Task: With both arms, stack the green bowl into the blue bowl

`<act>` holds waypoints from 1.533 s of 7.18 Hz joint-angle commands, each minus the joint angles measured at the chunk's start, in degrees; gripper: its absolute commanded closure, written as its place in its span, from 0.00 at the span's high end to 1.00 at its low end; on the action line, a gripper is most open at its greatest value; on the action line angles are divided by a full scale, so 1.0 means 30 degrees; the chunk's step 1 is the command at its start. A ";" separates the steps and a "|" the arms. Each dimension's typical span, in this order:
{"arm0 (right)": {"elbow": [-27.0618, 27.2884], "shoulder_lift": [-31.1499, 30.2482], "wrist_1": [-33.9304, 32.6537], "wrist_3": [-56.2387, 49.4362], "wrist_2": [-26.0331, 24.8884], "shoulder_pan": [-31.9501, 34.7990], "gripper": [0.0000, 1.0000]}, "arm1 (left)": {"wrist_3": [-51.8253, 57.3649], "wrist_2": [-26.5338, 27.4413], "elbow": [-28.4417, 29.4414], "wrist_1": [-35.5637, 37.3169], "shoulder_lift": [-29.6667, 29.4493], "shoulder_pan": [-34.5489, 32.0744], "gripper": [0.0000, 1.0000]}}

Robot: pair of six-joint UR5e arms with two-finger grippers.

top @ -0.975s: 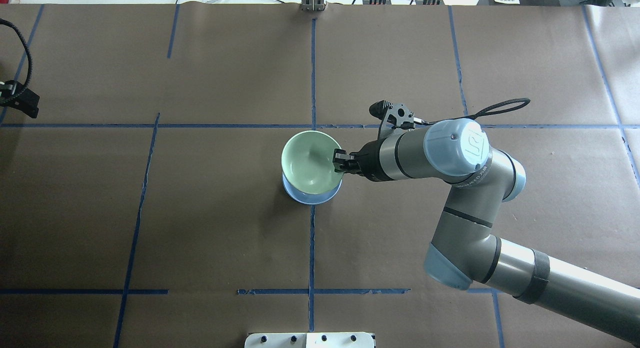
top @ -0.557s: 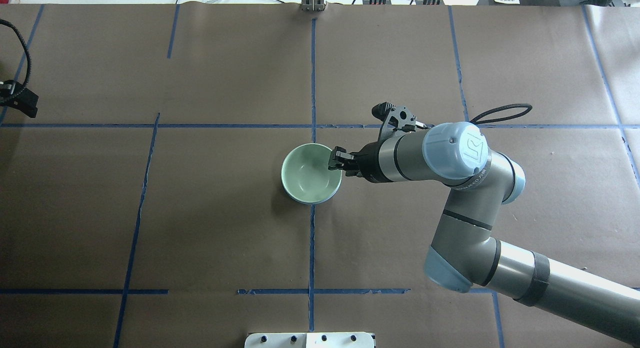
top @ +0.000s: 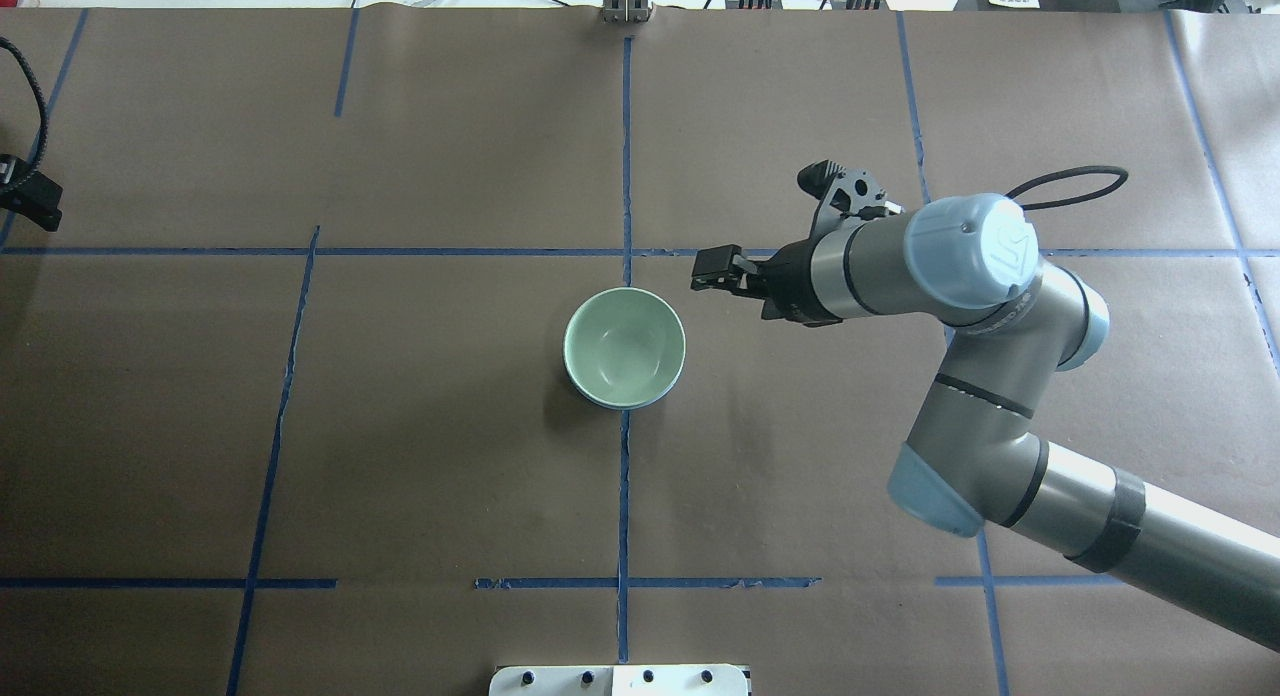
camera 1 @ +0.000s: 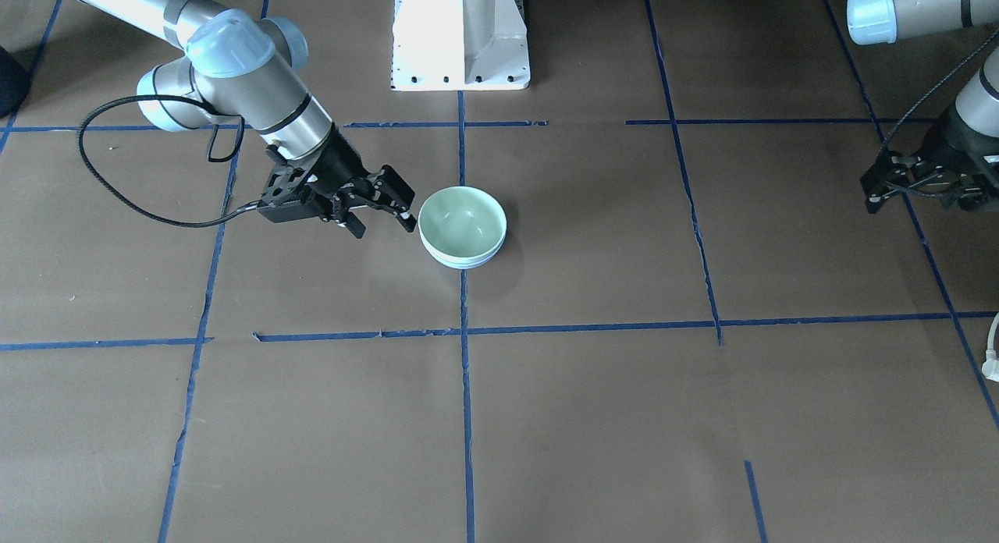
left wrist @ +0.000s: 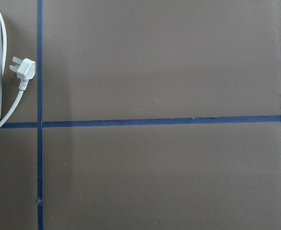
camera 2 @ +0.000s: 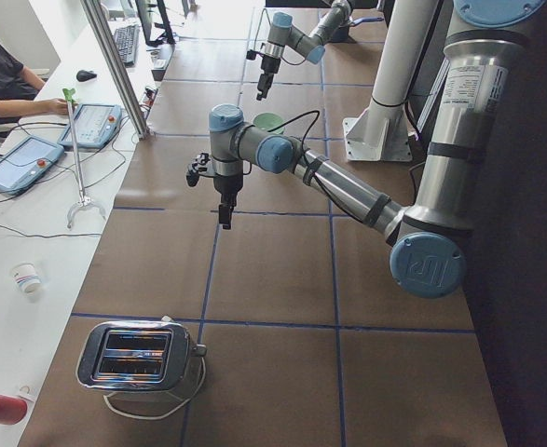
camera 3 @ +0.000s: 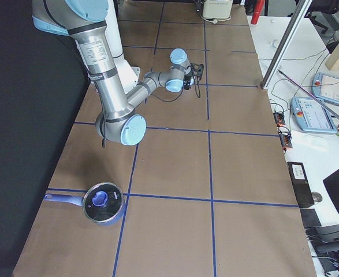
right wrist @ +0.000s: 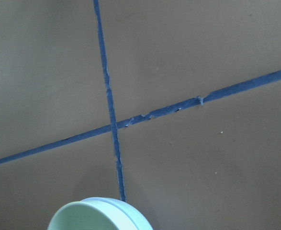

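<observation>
Left side worry: We think little can go wrong here. The left gripper (camera 2: 224, 219) is well apart from the bowls.
Middle worry: The green bowl (camera 1: 462, 219) sits inside the blue bowl (camera 1: 462, 264), near the middle of the table (top: 400, 426). Only a thin blue edge shows under the green one. If the green bowl sits a bit crooked, we think a bump could make it rock or slide.
Right side worry: The right gripper (camera 1: 385, 225) is near the bowls but does not touch them. If it swings low toward them, we think a finger could hit the rim and push the stack.
Left arm pose: It reaches out over its own end of the table, and its gripper points down. We cannot tell if the fingers are apart or together. We see nothing in them.
Right arm pose: It comes in from the right with a bent elbow. The wrist points mostly down and leans toward the middle. Its fingers are wide apart and hold nothing.
Job so far: To us the stacking looks done.
</observation>
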 commanded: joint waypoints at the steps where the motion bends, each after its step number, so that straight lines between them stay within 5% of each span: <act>1: 0.0085 -0.1606 -0.0633 -0.4282 0.2862 0.2591 1.00 | 0.4027 -0.1535 0.1800 -0.0026 0.0173 -0.2181 1.00; 5: -0.0322 -0.7604 -0.1395 -1.7654 0.7556 0.9587 1.00 | 0.7061 -0.2857 0.3362 0.0002 0.0552 -0.4474 1.00; 8: -0.0648 -0.8939 -0.7294 -2.7983 0.8027 1.4073 1.00 | 1.1159 -0.3529 0.5847 0.0002 0.0585 -0.6260 1.00; 11: -0.0183 -0.8707 -1.2601 -3.1404 0.9726 1.7449 1.00 | 1.3471 -0.4204 0.7958 0.0060 0.0643 -0.8047 1.00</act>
